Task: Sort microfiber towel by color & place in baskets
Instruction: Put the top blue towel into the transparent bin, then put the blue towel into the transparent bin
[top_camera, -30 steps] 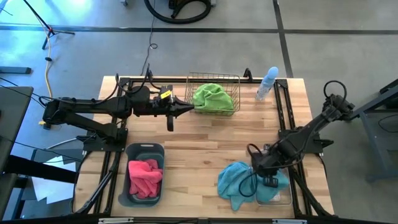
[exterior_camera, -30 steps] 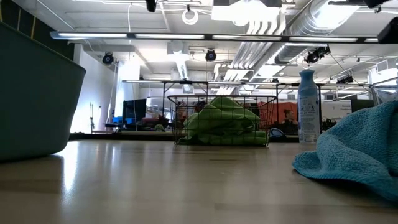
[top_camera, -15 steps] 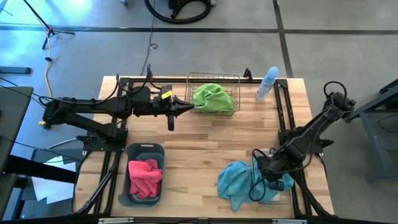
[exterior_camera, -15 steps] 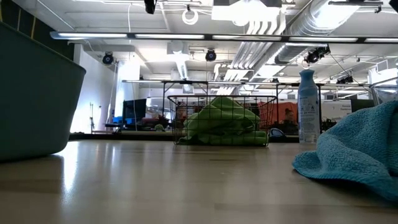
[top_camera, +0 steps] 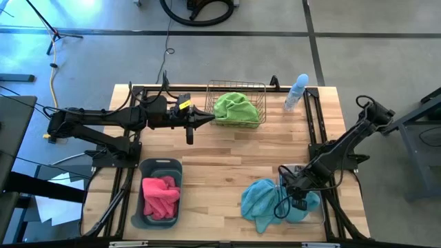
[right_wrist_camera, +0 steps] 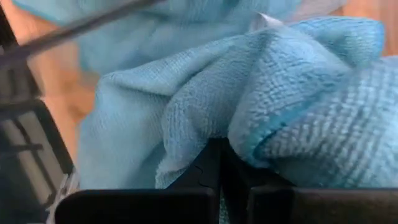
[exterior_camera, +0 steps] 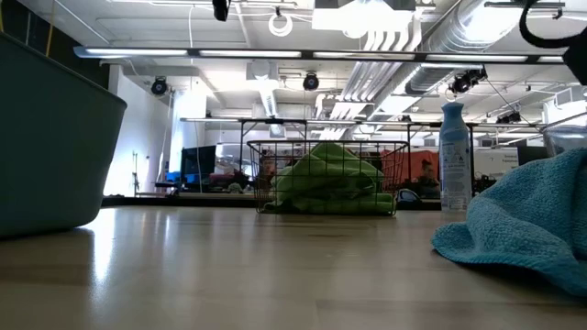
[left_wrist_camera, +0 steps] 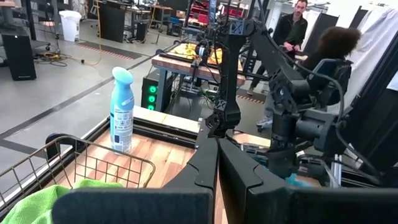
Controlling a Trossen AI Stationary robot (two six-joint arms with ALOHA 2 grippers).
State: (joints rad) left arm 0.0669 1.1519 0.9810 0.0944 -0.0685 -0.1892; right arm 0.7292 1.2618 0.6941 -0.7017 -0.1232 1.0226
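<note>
Below, right gripper [top_camera: 298, 200]: fingers closed, pinching the light blue microfiber towel [top_camera: 265, 201] over the clear plastic tub [top_camera: 314, 218].
Left gripper [top_camera: 209, 119]: closed, empty, beside the brass-coloured wire-mesh basket [top_camera: 238, 87].

- We see bright ceiling strip lights [exterior_camera: 275, 52] glaring above the brass wire-mesh basket [exterior_camera: 326, 179].
- Below that basket, the pale wooden tabletop [exterior_camera: 275, 275] shows soft sheen.
- The light-blue microfiber towel [right_wrist_camera: 249, 106] looks blurred close up.
</note>
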